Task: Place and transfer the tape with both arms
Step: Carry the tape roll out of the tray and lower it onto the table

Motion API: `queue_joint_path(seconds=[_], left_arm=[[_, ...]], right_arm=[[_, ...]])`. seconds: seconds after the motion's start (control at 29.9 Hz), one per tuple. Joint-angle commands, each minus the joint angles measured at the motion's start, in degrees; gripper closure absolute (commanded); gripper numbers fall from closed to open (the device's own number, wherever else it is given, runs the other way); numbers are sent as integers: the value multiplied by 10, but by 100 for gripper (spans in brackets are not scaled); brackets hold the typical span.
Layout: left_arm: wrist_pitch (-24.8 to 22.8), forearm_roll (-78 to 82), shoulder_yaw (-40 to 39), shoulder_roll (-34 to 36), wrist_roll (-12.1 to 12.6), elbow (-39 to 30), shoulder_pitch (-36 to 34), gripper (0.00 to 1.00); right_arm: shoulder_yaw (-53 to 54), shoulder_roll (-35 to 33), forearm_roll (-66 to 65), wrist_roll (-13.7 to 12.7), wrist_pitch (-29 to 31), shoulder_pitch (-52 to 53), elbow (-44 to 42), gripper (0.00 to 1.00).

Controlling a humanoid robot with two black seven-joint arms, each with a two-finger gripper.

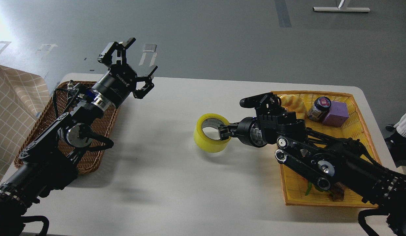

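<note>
- The tape roll (212, 133) is being held just above the middle of the white counter (176, 183), tilted so its open core is facing up and toward the left.
- The right gripper (224, 131) is reaching in from the right, and its jaws are pinching the roll's right wall, one finger inside the core and the rest outside.
- The left gripper (131, 70) is hanging above the far-left part of the counter, well apart from the roll, with its jaws spread wide and holding nothing.
- The left arm is passing over a brown wicker basket (91, 157) that is lying at the counter's left edge.
- A yellow tray (321, 95) is resting at the right edge, carrying a dark jar (318, 108) just beside a purple block (337, 114), with a pale yellow item (294, 103) nearby.
- A checked cloth (12, 108) is showing at the far left.
</note>
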Motion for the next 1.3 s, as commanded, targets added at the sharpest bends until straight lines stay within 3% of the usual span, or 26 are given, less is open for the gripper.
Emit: queue_joint_path(seconds=[0.0, 0.3, 1.1, 1.27], left_arm=[[0, 0, 0, 0, 0, 1, 0, 0], [0, 0, 0, -1, 0, 0, 0, 0], [0, 0, 0, -1, 0, 1, 2, 0], [0, 0, 0, 0, 0, 1, 2, 0]], right_arm=[[-7, 18, 0, 0, 0, 7, -28, 100], [-18, 55, 0, 1, 0, 16, -70, 100], [-28, 55, 2, 2, 0, 19, -82, 100], [-27, 55, 4, 5, 0, 19, -80, 73]])
